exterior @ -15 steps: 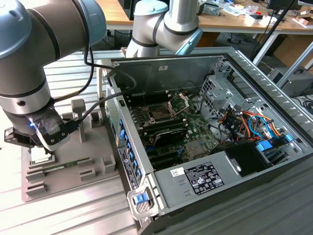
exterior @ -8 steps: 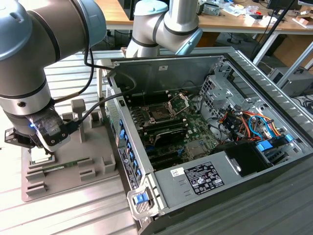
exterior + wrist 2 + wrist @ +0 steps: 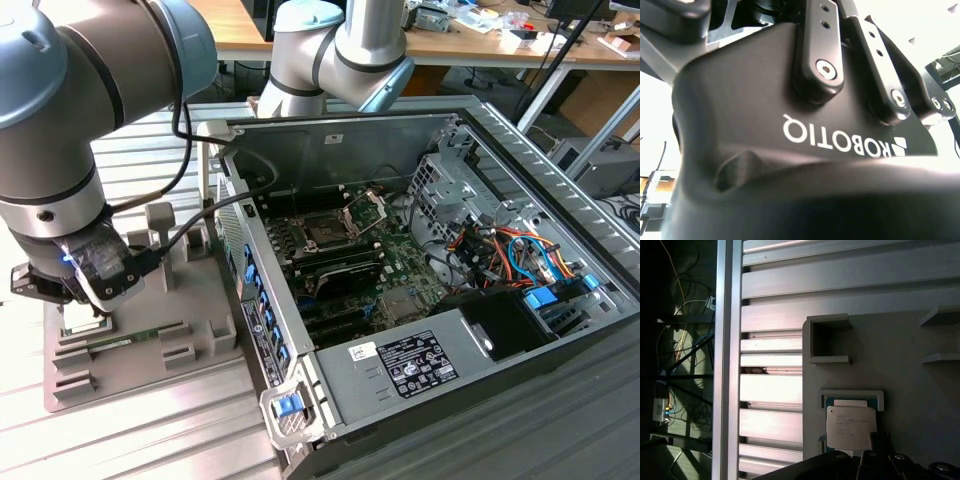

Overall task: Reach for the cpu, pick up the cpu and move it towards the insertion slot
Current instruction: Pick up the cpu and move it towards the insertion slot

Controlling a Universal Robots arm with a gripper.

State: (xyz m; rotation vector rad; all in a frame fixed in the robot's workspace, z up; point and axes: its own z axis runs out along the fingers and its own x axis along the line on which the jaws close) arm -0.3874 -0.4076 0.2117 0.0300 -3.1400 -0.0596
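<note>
1 cpu (image 3: 850, 426), 1 insertion slot (image 3: 325, 233)

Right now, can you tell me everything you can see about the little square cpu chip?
The cpu is a small, thin square chip with a silvery-white, metal-looking top, faint print on it and a paler rim. It lies flat inside a shallow raised frame on the grey tray, with a greenish edge showing next to the frame. The gripper hangs close over one corner of it. Whether it touches the chip cannot be told.
</note>
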